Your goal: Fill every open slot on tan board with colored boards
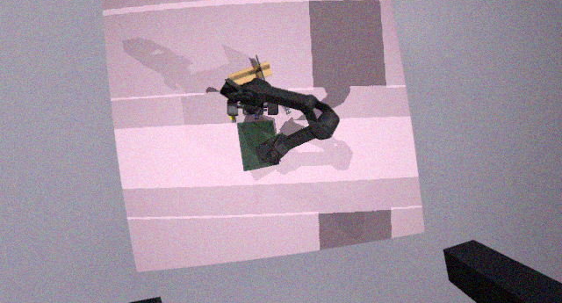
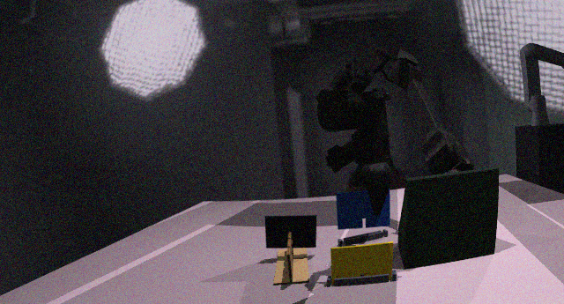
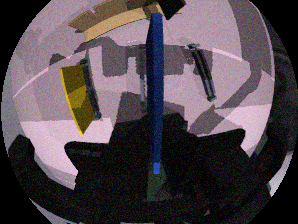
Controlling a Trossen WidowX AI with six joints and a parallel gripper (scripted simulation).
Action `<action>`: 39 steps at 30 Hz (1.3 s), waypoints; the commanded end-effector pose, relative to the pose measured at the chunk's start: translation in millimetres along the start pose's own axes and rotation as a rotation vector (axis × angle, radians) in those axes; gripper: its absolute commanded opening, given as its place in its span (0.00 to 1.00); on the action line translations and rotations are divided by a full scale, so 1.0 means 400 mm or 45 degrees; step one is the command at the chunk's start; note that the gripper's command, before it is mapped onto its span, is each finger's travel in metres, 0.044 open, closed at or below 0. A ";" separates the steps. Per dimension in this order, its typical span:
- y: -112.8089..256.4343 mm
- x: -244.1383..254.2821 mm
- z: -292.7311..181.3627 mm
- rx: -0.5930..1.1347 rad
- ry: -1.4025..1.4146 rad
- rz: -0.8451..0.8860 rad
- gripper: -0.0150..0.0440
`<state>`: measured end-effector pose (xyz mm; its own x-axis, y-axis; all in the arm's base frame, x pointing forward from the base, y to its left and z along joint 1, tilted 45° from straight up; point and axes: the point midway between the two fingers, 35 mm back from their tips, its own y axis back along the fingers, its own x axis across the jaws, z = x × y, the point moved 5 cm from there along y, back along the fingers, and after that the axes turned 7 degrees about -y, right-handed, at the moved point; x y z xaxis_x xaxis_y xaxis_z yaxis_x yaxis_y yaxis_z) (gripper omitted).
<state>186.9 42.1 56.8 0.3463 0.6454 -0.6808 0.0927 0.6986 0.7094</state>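
At lower centre of the exterior view, the upright tan slotted board (image 1: pixel 239 77) (image 2: pixel 290 266) (image 3: pixel 112 29) carries a black rectangular board (image 2: pixel 277 231) crosswise. Right of it stands the thin yellow board (image 1: pixel 233 118) (image 2: pixel 362 261) (image 3: pixel 77 97). Farther back, above a dark slim holder (image 2: pixel 363 238) (image 3: pixel 204 72), the jaws (image 1: pixel 254 111) (image 2: pixel 378 203) pinch the flat blue board (image 2: pixel 351 209) (image 3: pixel 156 90). In the wrist view its long axis points up the frame, roughly towards the tan board; only the exterior view shows its notch facing down
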 end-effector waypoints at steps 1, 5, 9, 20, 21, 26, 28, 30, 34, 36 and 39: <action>0.030 0.002 0.003 -0.002 -0.010 0.014 0.25; 0.053 0.001 0.002 -0.002 -0.010 0.014 0.25; 0.075 0.001 0.002 -0.002 -0.010 0.014 0.25; 0.089 0.019 0.047 -0.002 0.044 0.021 0.25; 0.090 0.021 0.053 -0.002 0.051 0.021 0.25; 0.094 0.030 0.080 -0.003 0.083 0.024 0.25; 0.095 0.034 0.091 -0.003 0.096 0.026 0.25; 0.097 0.037 0.102 -0.004 0.108 0.026 0.25; 0.099 0.044 0.126 -0.004 0.136 0.028 0.25; 0.099 0.047 0.139 -0.005 0.151 0.028 0.25; 0.100 0.052 0.158 -0.005 0.172 0.029 0.25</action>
<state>246.4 64.3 81.7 0.2395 0.6927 -0.6803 0.0878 0.6824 0.7257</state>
